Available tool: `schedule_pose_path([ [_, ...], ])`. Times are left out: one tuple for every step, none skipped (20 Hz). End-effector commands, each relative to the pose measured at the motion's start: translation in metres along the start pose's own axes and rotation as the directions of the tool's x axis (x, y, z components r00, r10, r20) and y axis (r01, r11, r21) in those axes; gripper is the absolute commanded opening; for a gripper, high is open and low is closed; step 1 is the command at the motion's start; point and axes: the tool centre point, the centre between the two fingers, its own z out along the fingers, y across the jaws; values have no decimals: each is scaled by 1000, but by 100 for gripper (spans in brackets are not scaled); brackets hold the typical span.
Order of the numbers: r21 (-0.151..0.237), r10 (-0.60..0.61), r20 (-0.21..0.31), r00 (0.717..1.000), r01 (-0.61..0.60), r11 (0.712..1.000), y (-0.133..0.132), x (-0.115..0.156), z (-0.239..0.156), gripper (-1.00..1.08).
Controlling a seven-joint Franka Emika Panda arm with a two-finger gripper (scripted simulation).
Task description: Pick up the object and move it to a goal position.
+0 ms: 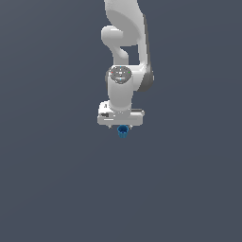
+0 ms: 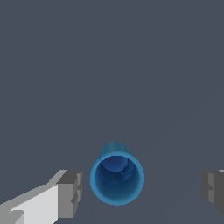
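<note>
The object is a tiny bright-blue cup with a dark hollow top, standing upright on the grey floor right under the white hand. Seen from the wrist, the object lies between the two grey fingertips, nearer to one pad than to the other pad. My gripper is open, with a gap on each side of the cup, so nothing touches it. In the exterior view my gripper hangs straight down over the cup, and its fingers are mostly hidden behind the hand.
Plain dark grey floor surrounds the cup on all sides. The white arm rises behind it toward the top of the exterior view. No goal marker shows.
</note>
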Motion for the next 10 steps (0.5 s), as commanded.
schedule_pose_path([
  [3,6,-6,1000,-6,1000,-5,-9,10,100],
  [4,8,-8,1000,-8,1000,-7,-12,13,100],
  [5,10,-9,1000,-10,1000,-8,-14,16,100],
  [6,11,-11,1000,-11,1000,-10,-17,19,100],
  [6,13,-12,1000,-13,1000,-11,-19,21,100],
  [7,14,-13,1000,-14,1000,-12,-21,23,100],
  [7,15,-14,1000,-15,1000,-13,-23,25,100],
  [8,16,-15,1000,-16,1000,-13,-24,26,100],
  [8,17,-15,1000,-17,1000,-14,-25,27,100],
  [8,17,-16,1000,-17,1000,-14,-26,28,100],
])
